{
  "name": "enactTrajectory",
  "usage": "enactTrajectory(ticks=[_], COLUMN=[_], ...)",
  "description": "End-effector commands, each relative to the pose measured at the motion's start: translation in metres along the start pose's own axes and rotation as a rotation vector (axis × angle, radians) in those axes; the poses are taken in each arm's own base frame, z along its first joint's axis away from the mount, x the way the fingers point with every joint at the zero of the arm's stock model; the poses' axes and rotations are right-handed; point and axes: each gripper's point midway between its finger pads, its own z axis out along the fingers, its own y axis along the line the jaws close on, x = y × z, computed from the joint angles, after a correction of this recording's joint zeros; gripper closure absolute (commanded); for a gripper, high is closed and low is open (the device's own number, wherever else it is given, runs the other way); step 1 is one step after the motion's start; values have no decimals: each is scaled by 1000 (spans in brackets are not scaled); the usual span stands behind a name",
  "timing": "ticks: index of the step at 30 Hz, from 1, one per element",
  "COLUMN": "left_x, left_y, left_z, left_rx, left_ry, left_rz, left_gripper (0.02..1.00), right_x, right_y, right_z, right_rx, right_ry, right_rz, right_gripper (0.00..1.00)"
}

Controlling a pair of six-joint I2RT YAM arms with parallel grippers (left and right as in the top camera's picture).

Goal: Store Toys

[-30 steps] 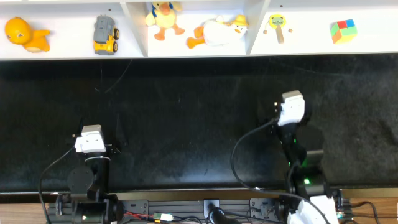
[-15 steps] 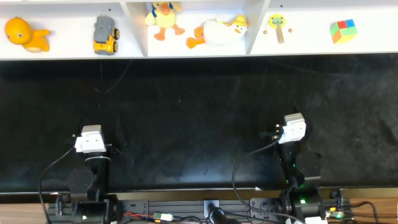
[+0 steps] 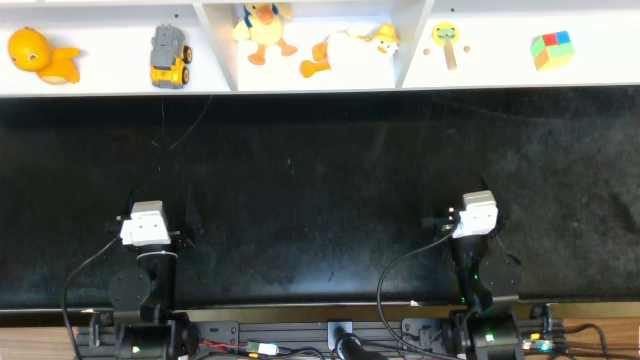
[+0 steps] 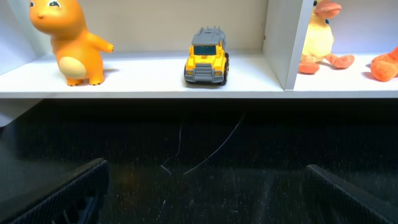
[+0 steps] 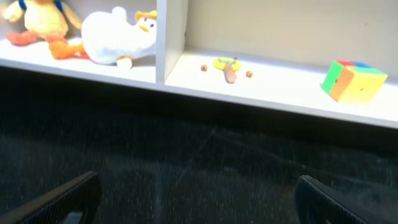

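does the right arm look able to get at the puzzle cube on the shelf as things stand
Probably yes: the puzzle cube sits in an open-fronted compartment, and nothing lies on the black mat between it and the open right end effector.

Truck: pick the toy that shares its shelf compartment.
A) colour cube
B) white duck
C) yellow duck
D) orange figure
D: the truck stands beside the orange figure, both on the same side of the divider.
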Motion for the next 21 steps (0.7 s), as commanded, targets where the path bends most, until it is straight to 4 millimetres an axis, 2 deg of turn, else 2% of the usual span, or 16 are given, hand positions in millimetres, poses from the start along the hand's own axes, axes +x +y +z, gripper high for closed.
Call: enactTrajectory(ticks=[1, 4, 13, 17, 21], left_x=[-1, -1, -1, -1, -1], left_y=[-1, -1, -1, -1, -1], left_z=[0, 0, 0, 0, 0], left_rx=[4, 4, 4, 4, 4], left_ry=[-6, -6, -6, -6, -6], left_rz=[15, 15, 15, 15, 15], left_gripper=[20, 20, 20, 20, 20], right_x=[-9, -20, -24, -23, -17], right_y=[-10, -18, -16, -18, -35], right_z=[-4, -8, -9, -9, -10], right_rx=[45, 63, 22, 26, 122], right_ry=[-56, -108, -127, -126, -113], right_rz=[-8, -8, -3, 144, 294], right_gripper=[5, 5, 5, 5, 7])
